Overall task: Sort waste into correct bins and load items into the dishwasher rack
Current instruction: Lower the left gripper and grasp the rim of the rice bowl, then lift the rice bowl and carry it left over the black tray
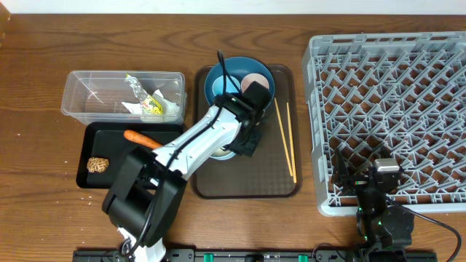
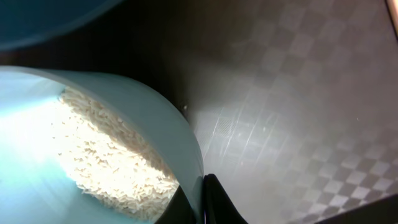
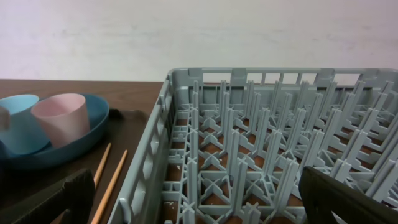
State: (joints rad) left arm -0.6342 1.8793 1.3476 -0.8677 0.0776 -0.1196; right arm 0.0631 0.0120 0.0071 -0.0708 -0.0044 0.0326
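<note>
Much white rice (image 2: 112, 158) lies in the bowl (image 2: 163, 115) (left end effector (image 2: 202, 202) pinches its rim).

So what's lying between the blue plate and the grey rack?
Two chopsticks on the brown tray, between plate and rack. The overhead view shows it best.

Seen from overhead, the left arm (image 1: 196, 142) covers most of the light blue bowl (image 1: 221, 154), leaving a sliver, and the dishwasher rack (image 1: 386, 109) runs off the right edge. In the left wrist view the bowl and its rice grains (image 2: 112, 162) are cut off at the left and near edges. The dark blue plate (image 2: 43, 18) is a blur, and of the left claw (image 2: 200, 208) only the tips show. The right wrist view crops the light blue cup (image 3: 18, 124) at the left edge and the right claw (image 3: 205, 208) at both near corners.
</note>
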